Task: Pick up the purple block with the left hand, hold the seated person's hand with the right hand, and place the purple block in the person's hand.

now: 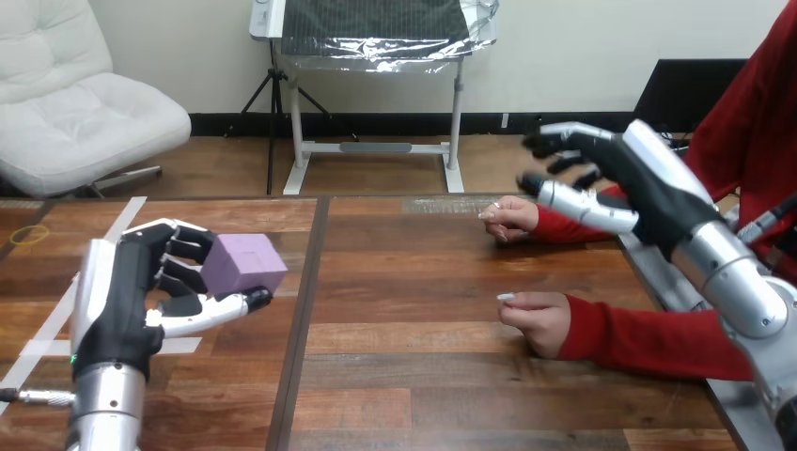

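Observation:
At the view's left, my left hand (127,291) is raised over the table with its fingers and thumb curled round the purple block (244,264). On the right, my right hand (616,178) hovers open above the table, fingers spread, just above and to the right of the person's far hand (510,217). It does not grip that hand. The far hand rests on the table as a loose fist. Closer to me, the person's near hand (536,318) also lies curled on the wood. Both have red sleeves.
The wooden table (404,376) has a dark seam running down its middle. White tape strips (56,343) lie at the left, near my left forearm. A small yellow ring (30,234) lies at the far left edge.

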Robot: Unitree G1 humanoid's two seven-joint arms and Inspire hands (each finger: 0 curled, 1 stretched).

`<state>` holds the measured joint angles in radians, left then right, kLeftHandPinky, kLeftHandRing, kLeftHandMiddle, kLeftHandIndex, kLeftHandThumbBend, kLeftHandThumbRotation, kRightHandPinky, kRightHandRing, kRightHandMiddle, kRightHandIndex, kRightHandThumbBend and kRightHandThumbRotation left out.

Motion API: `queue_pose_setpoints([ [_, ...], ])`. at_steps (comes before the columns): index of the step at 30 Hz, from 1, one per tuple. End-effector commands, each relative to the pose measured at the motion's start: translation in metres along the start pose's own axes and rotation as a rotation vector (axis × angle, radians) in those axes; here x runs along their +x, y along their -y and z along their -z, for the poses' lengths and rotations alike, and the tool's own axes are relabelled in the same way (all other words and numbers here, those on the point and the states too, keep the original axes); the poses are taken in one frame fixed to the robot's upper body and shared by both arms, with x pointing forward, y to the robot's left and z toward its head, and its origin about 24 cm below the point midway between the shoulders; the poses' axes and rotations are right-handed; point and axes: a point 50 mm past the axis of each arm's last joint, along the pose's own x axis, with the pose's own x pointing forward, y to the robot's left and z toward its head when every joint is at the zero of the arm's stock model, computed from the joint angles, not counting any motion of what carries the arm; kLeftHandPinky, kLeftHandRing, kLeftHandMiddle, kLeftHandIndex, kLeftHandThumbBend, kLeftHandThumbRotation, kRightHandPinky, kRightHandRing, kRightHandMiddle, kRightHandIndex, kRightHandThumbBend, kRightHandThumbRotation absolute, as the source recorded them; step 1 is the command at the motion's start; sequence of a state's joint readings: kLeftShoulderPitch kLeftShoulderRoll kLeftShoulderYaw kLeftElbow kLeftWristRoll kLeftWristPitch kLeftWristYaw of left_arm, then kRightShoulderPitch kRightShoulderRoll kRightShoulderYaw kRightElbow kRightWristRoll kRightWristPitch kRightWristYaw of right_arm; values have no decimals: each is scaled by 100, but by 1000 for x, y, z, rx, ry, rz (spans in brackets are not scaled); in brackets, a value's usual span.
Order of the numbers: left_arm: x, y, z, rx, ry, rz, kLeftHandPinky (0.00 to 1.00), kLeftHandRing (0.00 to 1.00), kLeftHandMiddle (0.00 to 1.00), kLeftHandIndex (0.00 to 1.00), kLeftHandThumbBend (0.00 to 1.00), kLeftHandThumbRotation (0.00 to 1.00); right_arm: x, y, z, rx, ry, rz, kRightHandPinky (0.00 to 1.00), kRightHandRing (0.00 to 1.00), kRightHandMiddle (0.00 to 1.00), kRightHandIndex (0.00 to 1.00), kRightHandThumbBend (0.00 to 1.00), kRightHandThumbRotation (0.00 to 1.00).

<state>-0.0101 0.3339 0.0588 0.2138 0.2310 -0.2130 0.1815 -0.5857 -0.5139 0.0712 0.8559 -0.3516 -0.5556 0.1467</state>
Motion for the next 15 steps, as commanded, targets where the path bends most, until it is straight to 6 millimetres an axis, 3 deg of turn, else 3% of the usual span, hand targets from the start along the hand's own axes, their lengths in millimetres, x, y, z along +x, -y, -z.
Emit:
queue_pose_setpoints([
  [1,16,-10,-31,-36,145,-50,35,39,42,42,66,0,9,12,-6,-42,16,23,62,76,81,81,63,66],
  [15,16,-13,-34,-16,172,-40,37,40,41,41,68,0,4,6,9,-63,-54,-7,64,78,82,82,62,67],
])
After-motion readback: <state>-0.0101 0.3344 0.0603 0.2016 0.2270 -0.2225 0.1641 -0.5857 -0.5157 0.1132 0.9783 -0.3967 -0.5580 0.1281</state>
